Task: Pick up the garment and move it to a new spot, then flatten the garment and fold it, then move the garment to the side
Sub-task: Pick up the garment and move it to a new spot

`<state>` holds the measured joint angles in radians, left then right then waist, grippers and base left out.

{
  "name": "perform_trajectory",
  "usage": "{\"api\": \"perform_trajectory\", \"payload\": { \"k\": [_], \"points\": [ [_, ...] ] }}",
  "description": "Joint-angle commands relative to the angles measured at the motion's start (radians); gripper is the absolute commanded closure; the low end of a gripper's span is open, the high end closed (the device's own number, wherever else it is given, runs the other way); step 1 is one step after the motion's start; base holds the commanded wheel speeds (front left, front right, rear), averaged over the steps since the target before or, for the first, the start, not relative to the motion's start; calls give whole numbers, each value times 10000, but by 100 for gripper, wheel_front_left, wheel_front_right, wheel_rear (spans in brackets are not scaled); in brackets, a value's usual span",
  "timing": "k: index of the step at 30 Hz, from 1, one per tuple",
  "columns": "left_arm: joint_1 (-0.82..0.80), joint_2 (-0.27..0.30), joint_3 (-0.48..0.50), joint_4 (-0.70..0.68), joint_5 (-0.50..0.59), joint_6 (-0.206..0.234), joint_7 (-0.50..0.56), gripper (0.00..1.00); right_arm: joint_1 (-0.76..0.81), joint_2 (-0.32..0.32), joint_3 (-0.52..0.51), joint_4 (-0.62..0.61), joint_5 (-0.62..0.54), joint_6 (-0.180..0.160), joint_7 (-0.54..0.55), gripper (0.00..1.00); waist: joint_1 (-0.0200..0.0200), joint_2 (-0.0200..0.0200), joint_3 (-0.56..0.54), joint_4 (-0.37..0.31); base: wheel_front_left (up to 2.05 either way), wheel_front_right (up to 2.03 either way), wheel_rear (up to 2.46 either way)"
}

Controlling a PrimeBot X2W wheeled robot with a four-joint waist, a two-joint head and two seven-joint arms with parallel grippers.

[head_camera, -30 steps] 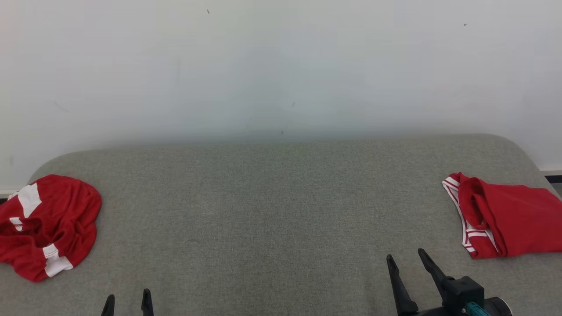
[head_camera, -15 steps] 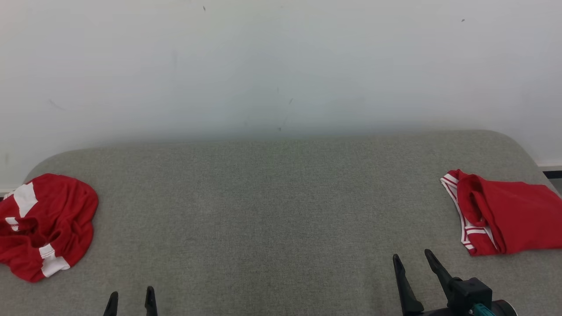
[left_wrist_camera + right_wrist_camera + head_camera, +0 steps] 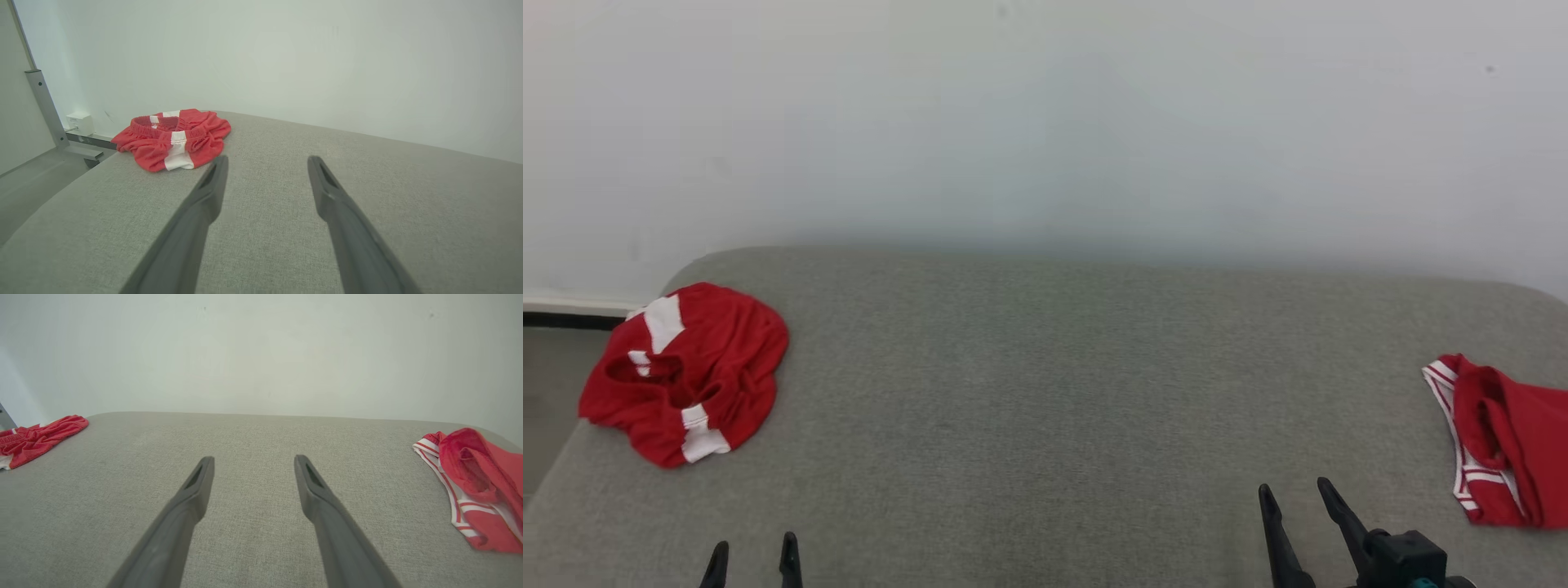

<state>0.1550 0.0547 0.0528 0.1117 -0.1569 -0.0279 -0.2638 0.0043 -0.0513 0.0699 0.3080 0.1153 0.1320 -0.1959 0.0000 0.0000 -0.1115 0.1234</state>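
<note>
A crumpled red garment (image 3: 686, 371) with white stripes lies near the far left corner of the grey padded table (image 3: 1045, 367). It lies ahead and left of my left gripper (image 3: 267, 160) in the left wrist view, garment (image 3: 175, 136). A second red garment (image 3: 1503, 441) with white-striped trim lies folded at the right edge. My left gripper (image 3: 753, 543) and right gripper (image 3: 1294, 487) hover low at the front, both open and empty. From the right wrist, the right gripper (image 3: 254, 458) points at bare table, with the folded garment (image 3: 478, 486) to its right.
A white wall rises right behind the table. The table's left edge drops to the floor (image 3: 547, 392). A grey metal post (image 3: 45, 106) and a small white box (image 3: 79, 122) stand by the wall beyond the left corner.
The head camera has turned left, so the whole picture has shifted right. Both garments lie as before, and both grippers stay open at the front.
</note>
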Motion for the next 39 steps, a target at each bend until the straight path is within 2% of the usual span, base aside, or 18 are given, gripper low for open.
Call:
{"api": "perform_trajectory", "payload": {
  "k": [1,7,12,20,30,34,39],
  "points": [
    [167,105,98,-40,106,-57,-6,0,109,16,45,25,85,-29,-78,0,0,0,-142,983,0,0,0],
    [212,308,431,-63,226,-129,-6,0,35,15,367,233,447,-29,-248,0,0,0,-243,2242,0,0,0],
    [313,439,680,-167,235,-100,-6,0,-185,16,700,439,690,-29,-383,0,0,0,-200,2969,0,0,0],
    [521,307,1119,-575,97,83,-6,0,-776,7,1197,868,839,-29,-509,0,0,0,153,3334,0,0,0],
    [592,153,1248,-689,90,71,-6,0,-1051,9,1264,1186,725,-29,-605,0,0,0,285,3445,0,0,0],
    [353,131,1083,-321,82,-69,-6,0,-997,9,1253,1188,699,-29,-614,0,0,0,327,3468,0,0,0],
    [-338,406,817,339,80,-337,153,0,-913,9,1194,1152,656,-29,-614,0,0,0,403,3511,0,0,0]
  ]
}}
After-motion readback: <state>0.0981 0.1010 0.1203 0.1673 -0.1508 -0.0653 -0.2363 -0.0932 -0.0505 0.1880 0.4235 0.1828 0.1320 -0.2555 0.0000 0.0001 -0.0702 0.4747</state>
